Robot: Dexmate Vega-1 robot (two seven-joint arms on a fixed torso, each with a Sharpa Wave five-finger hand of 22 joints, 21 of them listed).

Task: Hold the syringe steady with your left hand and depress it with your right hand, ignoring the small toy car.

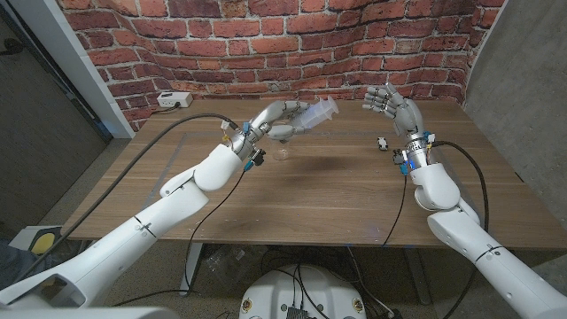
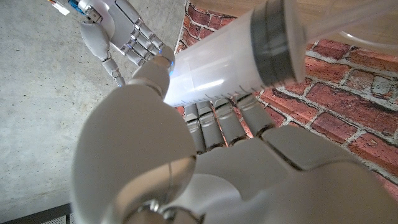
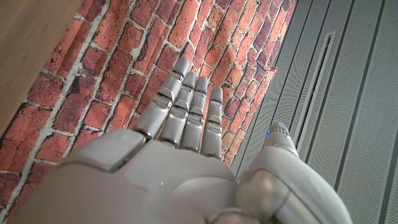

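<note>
The syringe (image 1: pixel 312 115) is held up off the counter (image 1: pixel 292 190) in the left robot hand (image 1: pixel 275 120), tilted, with its far end pointing toward the right robot hand (image 1: pixel 390 104) and the brick wall (image 1: pixel 266 40) behind it. In the head view the left fingers wrap the clear barrel near its lower end, and a small clear object (image 1: pixel 283 154) lies on the wood just below that hand; what it is cannot be told. The left wrist view brings the syringe (image 2: pixel 242 59) close: a translucent barrel with a dark band around it, pinched between the thumb and the fingers (image 2: pixel 214 124) of the left robot hand (image 2: pixel 205 162), with the right robot hand (image 2: pixel 118 34) showing beyond it, fingers apart and holding nothing. Whether the barrel has any liquid in it cannot be told. The head view alone places the small toy car (image 1: pixel 382 143) on the counter near the right wrist, well apart from the syringe, and a white power strip (image 1: pixel 174 100) at the far left edge by the wall. The right wrist view shows the right robot hand (image 3: pixel 186 162) from behind, its fingers (image 3: pixel 186 106) extended side by side toward the bricks and touching nothing, with a grey panelled ceiling above the bricks.
</note>
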